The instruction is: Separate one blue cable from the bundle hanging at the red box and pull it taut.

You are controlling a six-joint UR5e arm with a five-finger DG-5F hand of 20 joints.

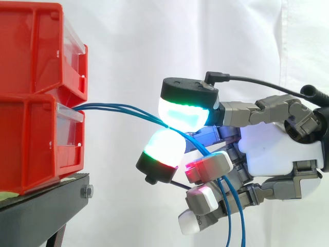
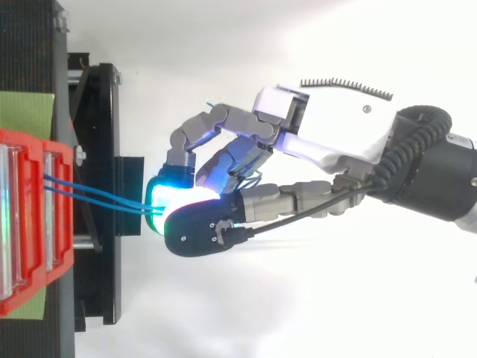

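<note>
The blue cables (image 1: 113, 106) were pinched by the hand (image 1: 267, 149) right of the red box (image 1: 31, 144), with none clearly separated or pulled taut yet.

A white curtain (image 1: 128, 41) forms the backdrop, evenly lit, with a vertical fold at right. A black stand (image 1: 41, 213) occupies the lower left.

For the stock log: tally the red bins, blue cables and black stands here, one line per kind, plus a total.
2 red plastic bins
3 thin blue cables
1 black metal stand
Total: 6
</note>
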